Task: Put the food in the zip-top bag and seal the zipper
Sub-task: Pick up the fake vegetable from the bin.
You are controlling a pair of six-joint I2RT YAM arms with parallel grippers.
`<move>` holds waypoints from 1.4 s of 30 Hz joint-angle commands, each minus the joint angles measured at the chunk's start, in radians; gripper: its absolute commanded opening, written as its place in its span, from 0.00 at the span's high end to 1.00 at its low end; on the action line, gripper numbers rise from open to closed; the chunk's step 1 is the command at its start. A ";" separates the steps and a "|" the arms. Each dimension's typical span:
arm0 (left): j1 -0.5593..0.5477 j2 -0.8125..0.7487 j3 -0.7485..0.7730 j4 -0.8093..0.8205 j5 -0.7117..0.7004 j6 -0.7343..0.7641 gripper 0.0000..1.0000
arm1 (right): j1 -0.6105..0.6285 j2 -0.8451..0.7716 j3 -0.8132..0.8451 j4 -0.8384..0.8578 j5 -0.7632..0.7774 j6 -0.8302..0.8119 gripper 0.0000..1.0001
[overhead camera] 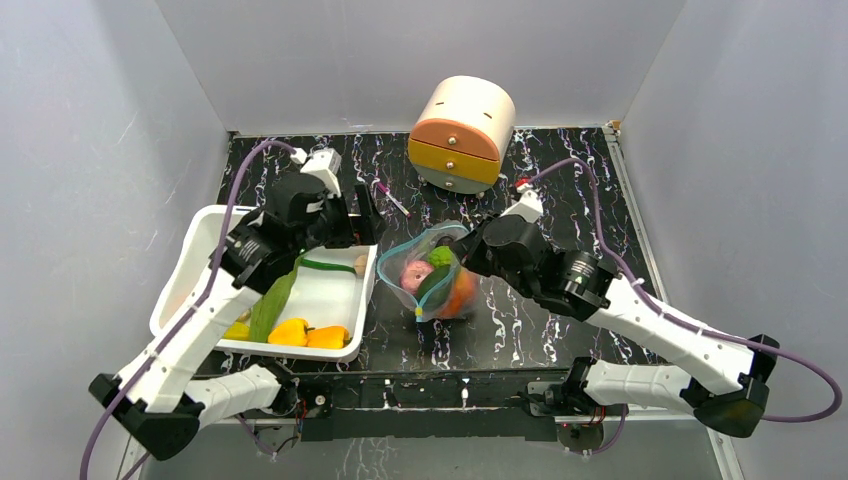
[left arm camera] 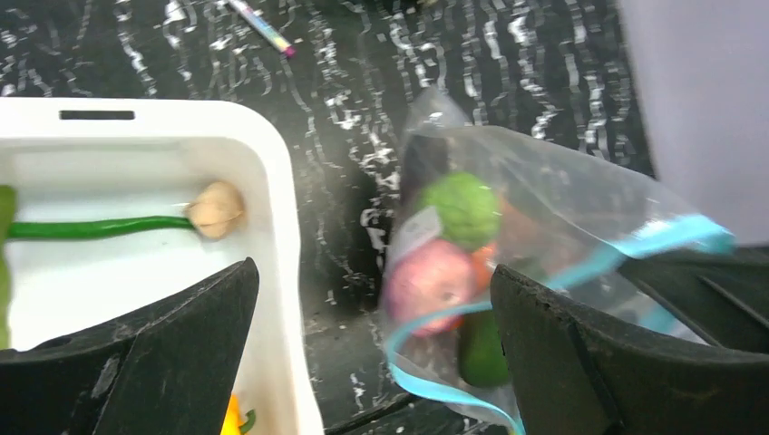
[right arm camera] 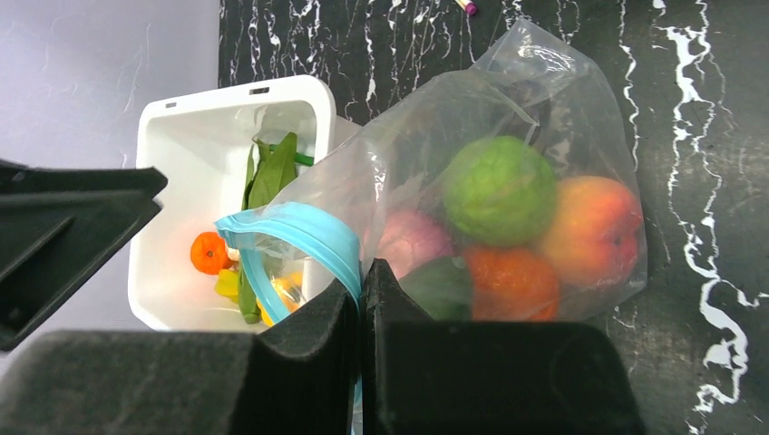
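The clear zip-top bag [overhead camera: 432, 278] lies mid-table with its mouth toward the white tub [overhead camera: 196, 232]. It holds a green round fruit [right arm camera: 499, 188], an orange [right arm camera: 512, 283], a red-pink fruit [right arm camera: 594, 231], a pink fruit [right arm camera: 413, 243] and a dark green piece [right arm camera: 440, 288]. My right gripper [right arm camera: 361, 281] is shut on the bag's blue-green zipper strip [right arm camera: 308, 237], holding the mouth up. My left gripper [left arm camera: 374, 272] is open and empty, between the tub's rim and the bag's mouth. Yellow peppers [overhead camera: 305, 333], a long green leaf [overhead camera: 272, 300] and a small orange [right arm camera: 209, 252] lie in the tub. A yellow piece shows on the zipper.
A round cream and orange drawer box [overhead camera: 462, 133] stands at the back. A pen [overhead camera: 392, 198] lies on the black marbled table behind the bag. A green stalk with a beige end [left arm camera: 216, 208] lies in the tub. Grey walls close in on three sides.
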State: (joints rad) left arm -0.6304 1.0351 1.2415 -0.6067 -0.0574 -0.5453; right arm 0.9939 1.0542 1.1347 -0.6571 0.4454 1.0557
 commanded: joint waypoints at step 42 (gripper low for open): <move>0.482 0.241 -0.551 0.534 0.423 -0.040 0.39 | 0.001 -0.136 -0.009 -0.091 0.020 0.032 1.00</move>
State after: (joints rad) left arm -0.1535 1.2560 0.7036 -0.1619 0.2729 -0.5838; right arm 0.9939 0.9253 1.1114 -0.8112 0.4385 1.0756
